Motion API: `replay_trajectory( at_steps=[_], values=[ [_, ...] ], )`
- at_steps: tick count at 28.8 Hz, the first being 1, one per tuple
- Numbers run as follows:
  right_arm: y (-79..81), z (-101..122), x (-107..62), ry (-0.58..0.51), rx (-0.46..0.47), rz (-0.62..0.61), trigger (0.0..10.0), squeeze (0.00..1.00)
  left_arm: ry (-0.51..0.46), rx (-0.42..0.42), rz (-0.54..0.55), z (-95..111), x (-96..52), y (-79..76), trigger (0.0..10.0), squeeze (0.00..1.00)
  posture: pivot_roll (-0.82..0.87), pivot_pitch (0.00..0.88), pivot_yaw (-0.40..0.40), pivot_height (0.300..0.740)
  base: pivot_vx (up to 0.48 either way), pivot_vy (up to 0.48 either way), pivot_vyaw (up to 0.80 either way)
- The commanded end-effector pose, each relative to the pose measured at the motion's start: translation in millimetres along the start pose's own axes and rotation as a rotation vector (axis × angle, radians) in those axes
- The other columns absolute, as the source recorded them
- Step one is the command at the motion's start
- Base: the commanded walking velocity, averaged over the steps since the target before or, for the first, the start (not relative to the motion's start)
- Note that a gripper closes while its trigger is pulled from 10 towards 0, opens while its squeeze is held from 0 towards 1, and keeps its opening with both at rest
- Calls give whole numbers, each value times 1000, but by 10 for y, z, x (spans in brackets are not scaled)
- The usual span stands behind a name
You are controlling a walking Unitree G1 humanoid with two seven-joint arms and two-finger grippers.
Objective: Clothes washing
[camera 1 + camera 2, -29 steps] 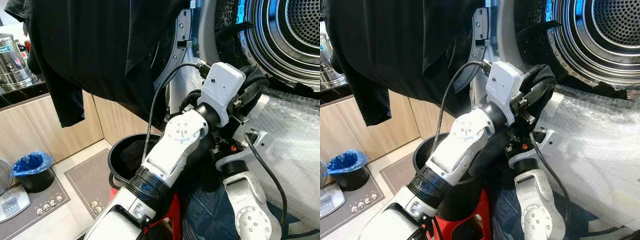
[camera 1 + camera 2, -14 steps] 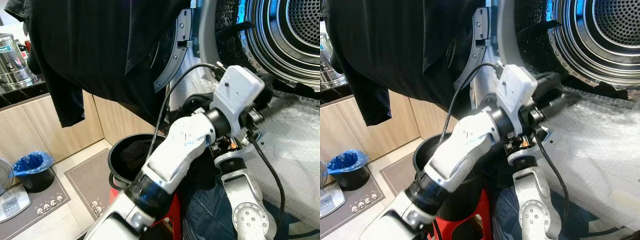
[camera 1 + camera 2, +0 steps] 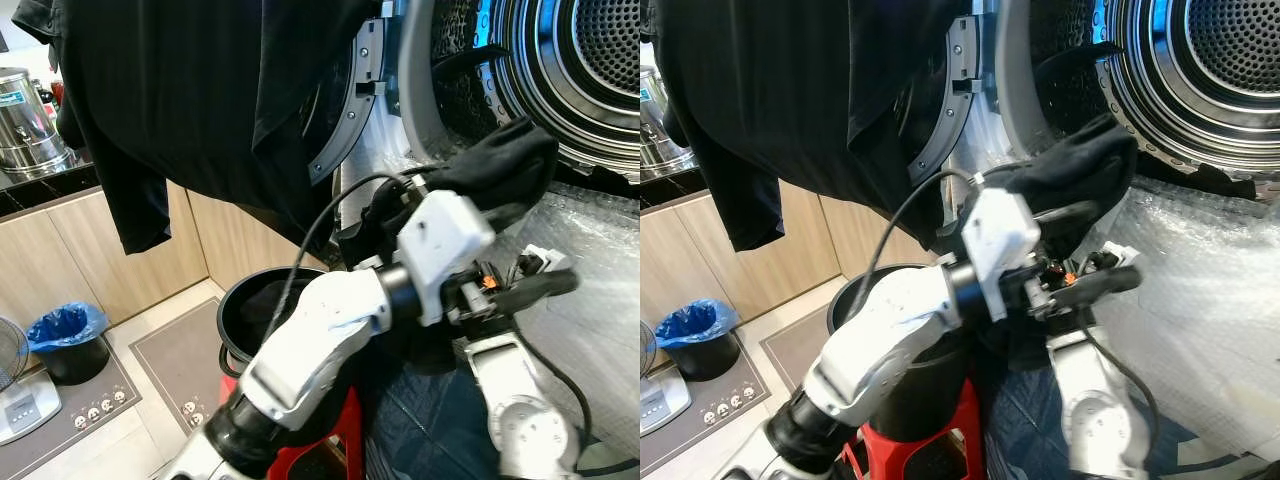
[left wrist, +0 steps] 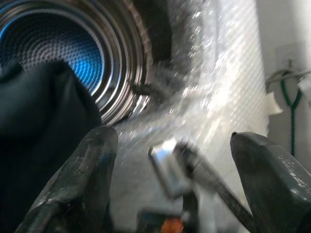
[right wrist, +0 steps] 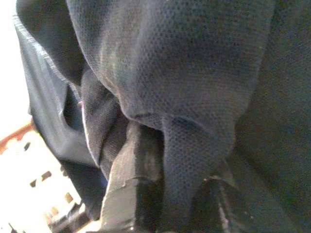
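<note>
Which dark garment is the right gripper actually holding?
The bunched dark cloth lifted toward the washer drum, pinched by the right gripper; the black shirt hangs untouched over the door.

Your left arm crosses in front of the open washer drum, with dark cloth bunched just above it.

You see the left gripper (image 3: 530, 290) reaching right, one black finger lying over bubble wrap (image 3: 590, 250) below the steel drum (image 3: 580, 80). A black garment (image 3: 495, 165) sits bunched at the drum's lip. A black shirt (image 3: 200, 100) hangs over the open door (image 3: 345, 110). Lower left, a black bucket (image 3: 232, 315), a blue-lined bin (image 3: 65, 340), and a steel urn (image 3: 25, 120) on the counter.
</note>
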State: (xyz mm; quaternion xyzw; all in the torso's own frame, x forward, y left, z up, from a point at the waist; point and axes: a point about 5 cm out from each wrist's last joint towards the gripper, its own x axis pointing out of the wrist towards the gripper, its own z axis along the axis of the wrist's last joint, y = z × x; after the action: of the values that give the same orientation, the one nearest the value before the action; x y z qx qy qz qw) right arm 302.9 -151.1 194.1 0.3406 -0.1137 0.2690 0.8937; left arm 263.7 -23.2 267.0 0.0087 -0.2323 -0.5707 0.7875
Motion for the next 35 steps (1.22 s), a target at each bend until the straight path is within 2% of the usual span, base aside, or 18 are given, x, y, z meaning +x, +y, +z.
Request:
replay_trajectory(
  at_steps=[1,5,6,7,9,14,16,18,21,25,27,35],
  values=[
    [130,93,29,0,11,129,0,0,31,22,25,-8,-93,39,10000,1000,-64,0,6,740,0,0,0],
    [157,141,15,20,18,186,0,0,47,34,51,-22,-164,62,10000,1000,-62,0,2,740,0,0,0],
    [155,192,23,26,1,214,0,0,65,48,74,-42,-231,84,10000,847,-61,0,-2,740,0,0,0],
    [130,258,53,14,-13,218,0,0,75,59,90,-53,-282,102,10000,31,-60,0,-4,740,0,0,0],
    [112,346,95,-13,-14,224,0,0,79,69,103,-51,-336,118,10000,0,-58,0,-10,740,0,0,0],
    [60,491,161,-42,-49,228,0,0,42,81,107,53,-484,122,10000,0,-50,0,-20,740,0,0,0],
    [54,594,181,-60,-50,246,0,0,13,91,125,149,-553,115,10000,0,-42,0,-25,740,0,0,0],
    [64,649,188,-64,-47,265,0,0,-7,97,144,202,-578,106,10000,0,-38,0,-27,740,0,0,0],
    [55,795,190,-59,-69,319,0,0,-18,168,184,246,-598,23,10000,0,-31,0,-30,740,0,0,0],
    [70,866,181,-10,-107,391,0,0,-46,167,246,280,-637,-3,10000,0,-28,0,-29,740,0,0,0],
    [74,973,214,0,-120,424,0,0,-26,193,309,262,-724,29,10000,0,-27,0,-29,740,0,0,0],
    [95,1274,441,-16,-192,456,0,0,44,215,357,216,-893,53,10000,0,-21,0,-32,740,0,0,0]
  ],
)
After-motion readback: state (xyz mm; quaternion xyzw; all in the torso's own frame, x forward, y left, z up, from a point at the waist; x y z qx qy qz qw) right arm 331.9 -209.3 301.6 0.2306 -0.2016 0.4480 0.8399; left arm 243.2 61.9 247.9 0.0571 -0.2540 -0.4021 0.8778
